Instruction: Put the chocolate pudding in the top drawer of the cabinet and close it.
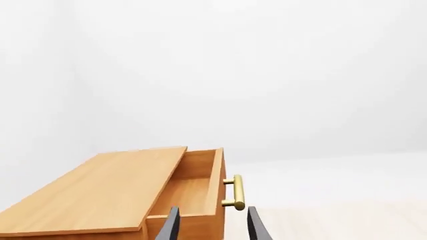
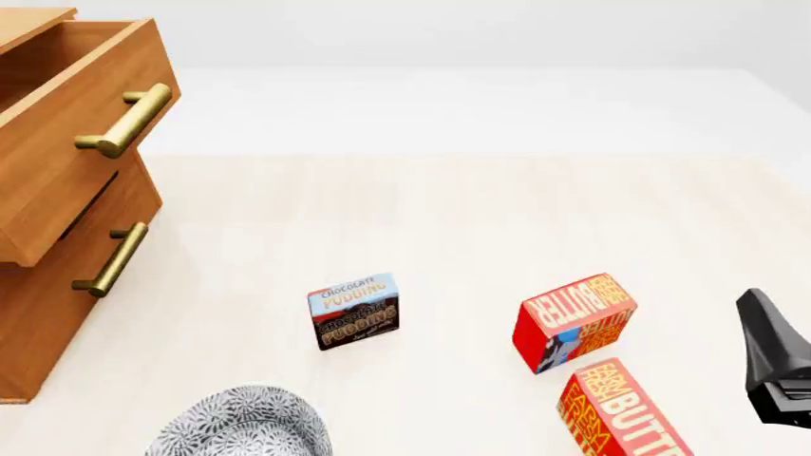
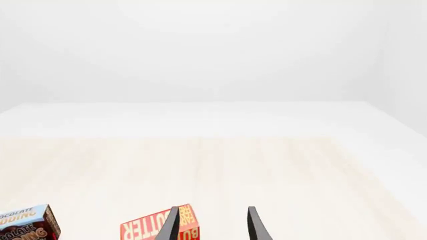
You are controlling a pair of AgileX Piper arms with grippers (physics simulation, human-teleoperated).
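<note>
The left gripper (image 1: 212, 225) was seen in its own wrist view with both dark fingers (image 1: 172, 226) spread apart and nothing between them; it touched nothing. Just beyond the fingertips stood the cabinet (image 1: 93, 190), its top drawer (image 1: 190, 192) pulled out so that the plain wood interior was exposed, with the brass handle (image 1: 235, 192) on its front. No object could be made out inside the drawer.

The right gripper (image 3: 212, 225) was likewise parted and empty in its wrist view, its fingers (image 3: 257, 226) framing bare table (image 3: 267, 170). Behind one finger a red butter box (image 3: 150, 227) was partly hidden, not gripped. In the front view only a dark part of the right arm (image 2: 773, 366) was visible at the right edge.

The chocolate pudding (image 2: 353, 311) was found standing on the table in the front view, well apart from the cabinet (image 2: 51, 285) and from both grippers. To its right lay the butter box (image 2: 573, 321), with a second butter box (image 2: 621, 413) just beside that. A patterned grey bowl (image 2: 241, 423) was placed at the near edge, below the pudding. The top drawer (image 2: 70, 123) was shown open, protruding over the lower drawer (image 2: 76, 256).
</note>
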